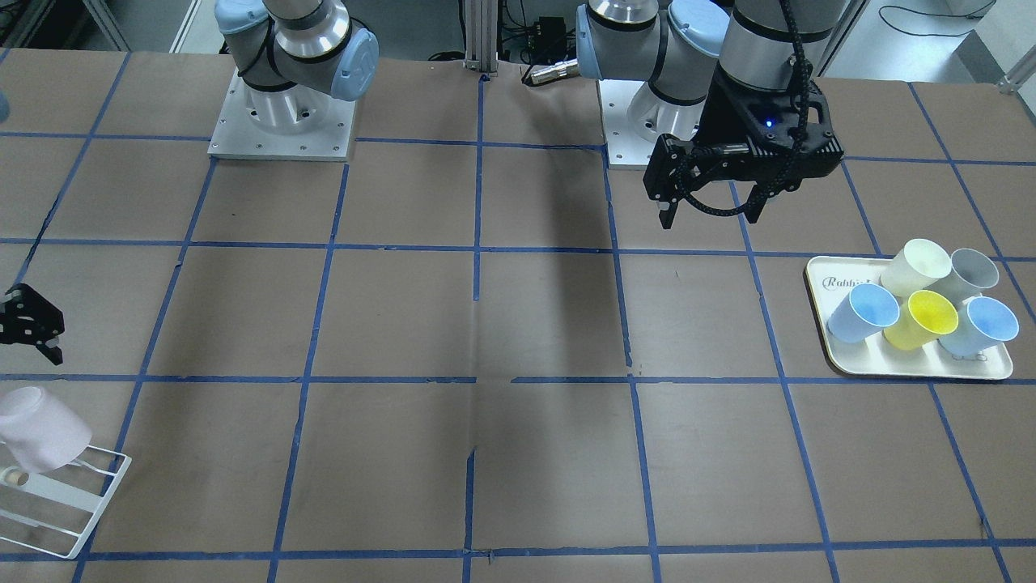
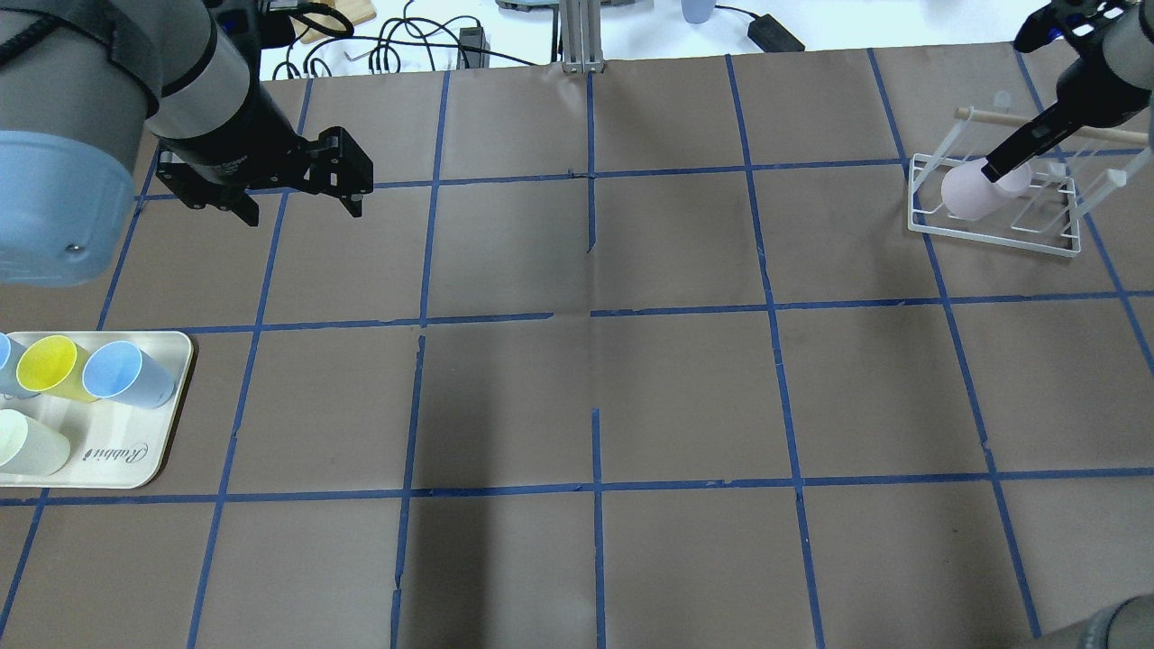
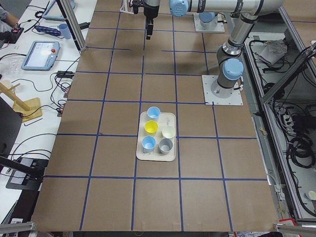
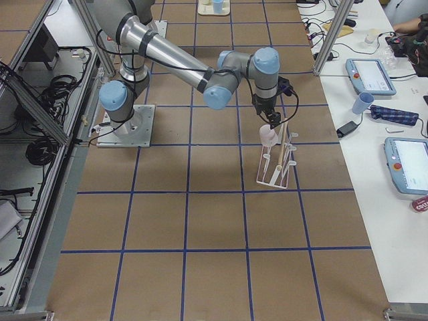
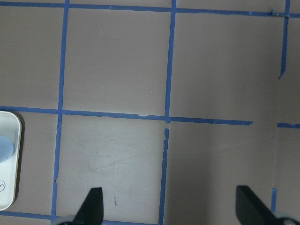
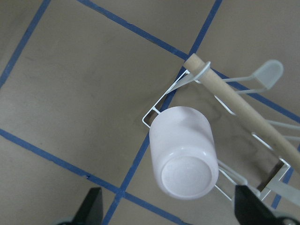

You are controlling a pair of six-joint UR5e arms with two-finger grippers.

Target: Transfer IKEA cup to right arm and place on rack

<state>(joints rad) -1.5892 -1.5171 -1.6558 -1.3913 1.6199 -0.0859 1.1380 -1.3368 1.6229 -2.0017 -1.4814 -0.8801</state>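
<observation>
The pale pink IKEA cup (image 6: 185, 150) hangs upside down on a prong at one end of the white wire rack (image 2: 992, 236). It also shows in the front view (image 1: 40, 437), the overhead view (image 2: 969, 191) and the right side view (image 4: 267, 136). My right gripper (image 6: 169, 212) is open just above the cup, with its fingers apart on either side and not touching it; it also shows at the front view's left edge (image 1: 36, 340). My left gripper (image 1: 712, 212) is open and empty, held above the table near its base (image 2: 297, 203).
A cream tray (image 1: 834, 340) with light blue, yellow, cream and grey cups lies on the robot's left side (image 2: 171, 424). The rack's wooden rod (image 6: 234, 103) runs close beside the right gripper. Blue tape lines grid the brown table.
</observation>
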